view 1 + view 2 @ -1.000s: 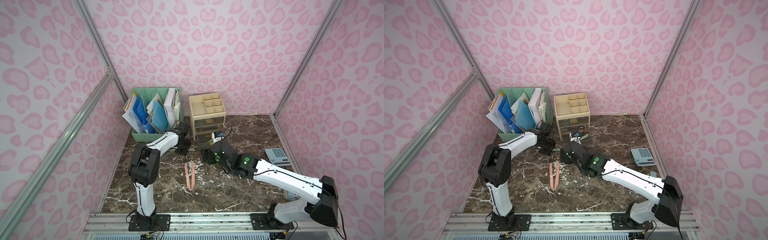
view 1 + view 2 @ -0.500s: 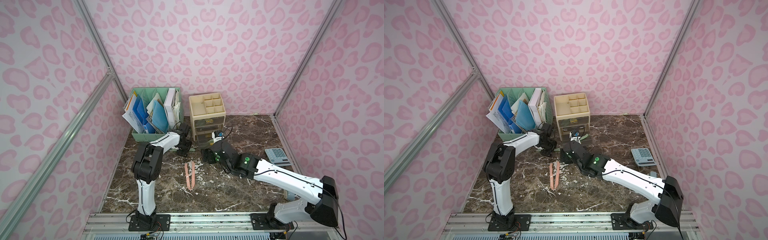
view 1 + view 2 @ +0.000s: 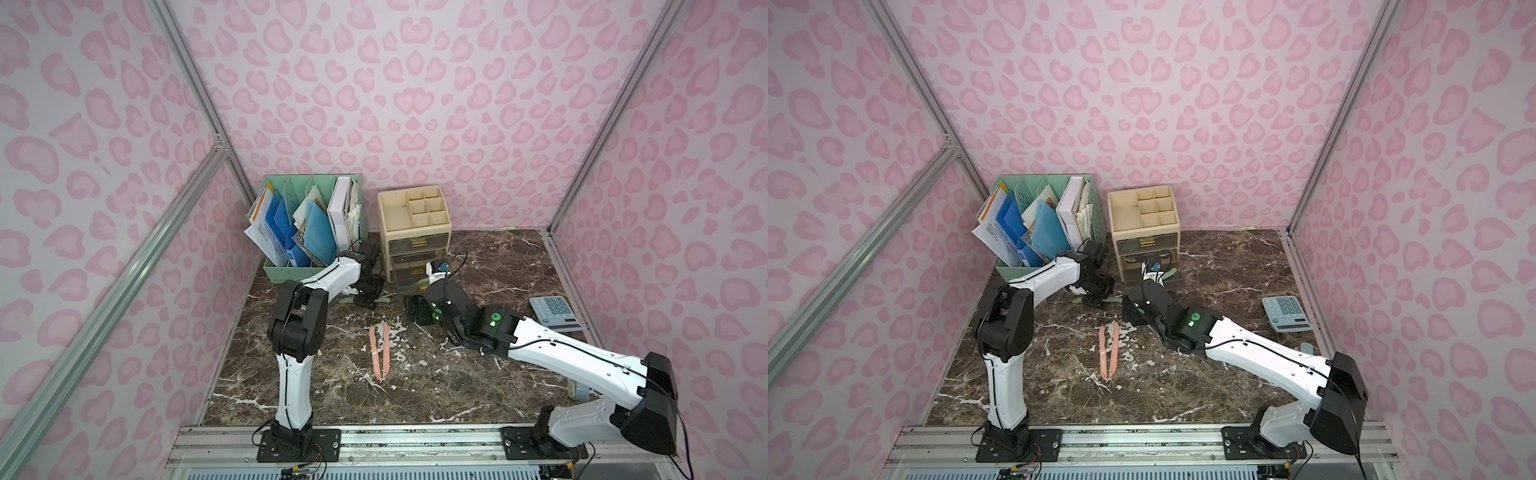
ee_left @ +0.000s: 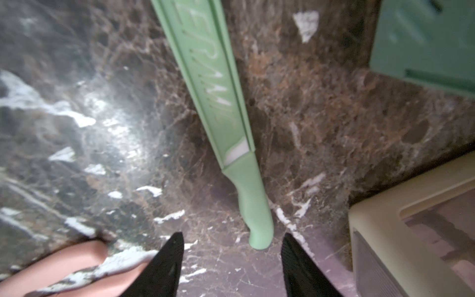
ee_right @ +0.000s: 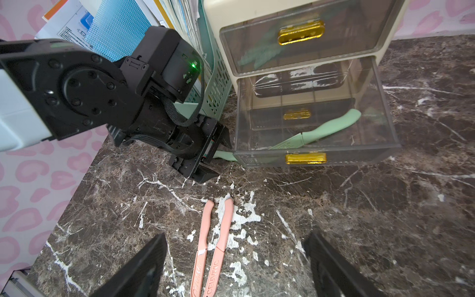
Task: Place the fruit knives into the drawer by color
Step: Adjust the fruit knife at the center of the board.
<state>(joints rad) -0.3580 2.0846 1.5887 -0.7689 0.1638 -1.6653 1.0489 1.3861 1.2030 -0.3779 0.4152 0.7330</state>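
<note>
Changed: left arm's elbow has swung slightly toward the cream plastic drawer unit (image 3: 415, 234). Its wrist stays low beside that unit, and the right arm and every knife lie as they did.
Left gripper (image 4: 231, 236): jaws apart with nothing between them, tips just short of the handle end of the loose mint green plastic fruit knife (image 4: 218, 102).
Loose mint knife: flat on the dark marble worktop (image 3: 478, 374), its handle end just beside the front corner of the unit's pulled-out drawer.
Pulled-out smoky translucent drawer (image 5: 359, 155): holds the other mint green knife (image 5: 331, 126), lying aslant.
Top drawer of the unit: shut. A teal shape (image 5: 259, 55) shows dimly through its front, too blurred to name.
Right gripper (image 5: 237, 234): jaws wide apart and empty, hovering in front of the unit over the two pink plastic fruit knives (image 5: 224, 228), which lie close together, side by side.
Meaning: a small repositioning only, with no grasp made. The left arm is probably lining up on the mint handle to complete the mint pair, and the pink pair is still to sort.
</note>
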